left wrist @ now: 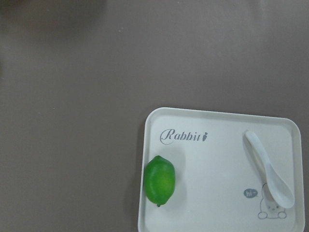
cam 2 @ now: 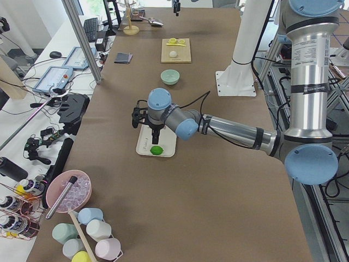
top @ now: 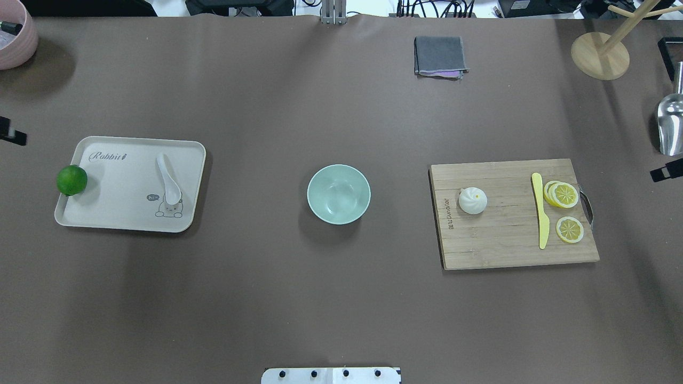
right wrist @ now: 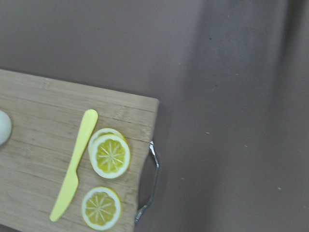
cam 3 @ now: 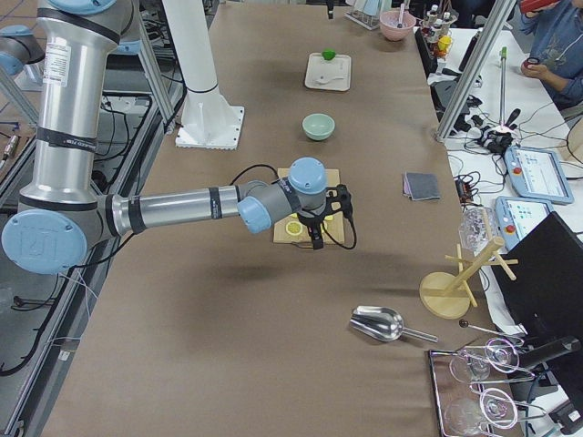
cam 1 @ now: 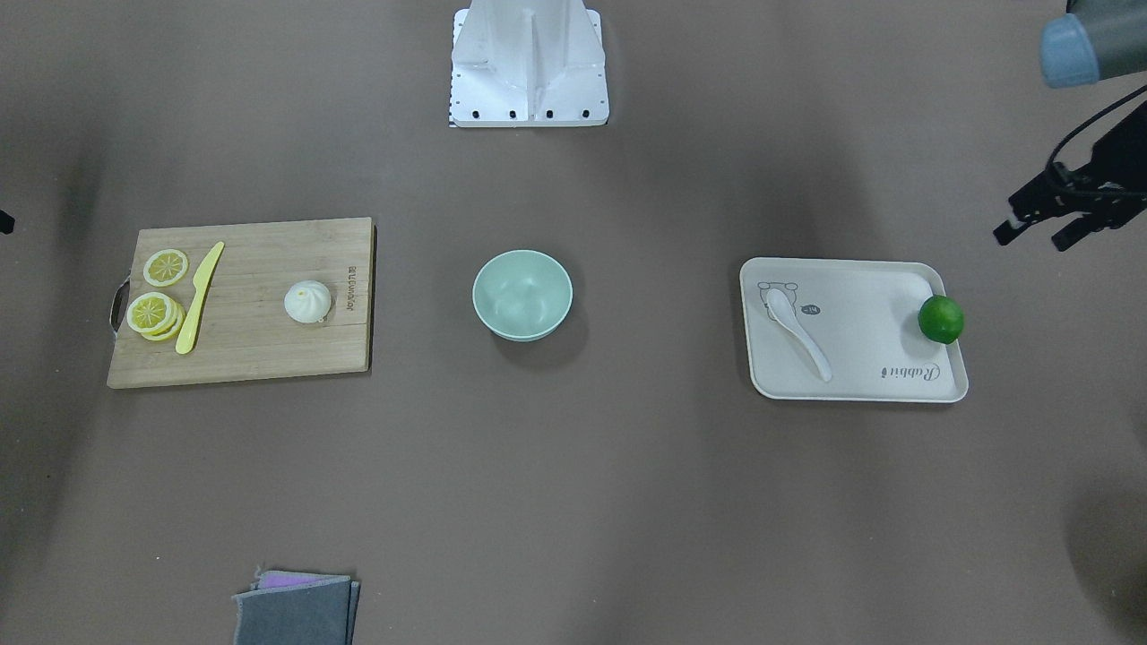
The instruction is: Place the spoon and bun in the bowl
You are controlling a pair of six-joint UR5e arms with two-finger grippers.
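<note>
- Left gripper hangs off the lime end of the tray, fingers apart and empty. Right gripper hangs over the handle end of the cutting board, fingers apart.
- Spoon lies flat on the tray. Bun sits on the board. Bowl stands between them, empty.
- Risk: the low, glossy spoon handle may slip from a pinch, or the tray may be shoved and the lime knocked.
- Risk: an off-centre or hard grip may roll or squash the bun.

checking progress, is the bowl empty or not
Empty: the bowl is bare inside; the bun sits on the board, the spoon on the tray.
</note>
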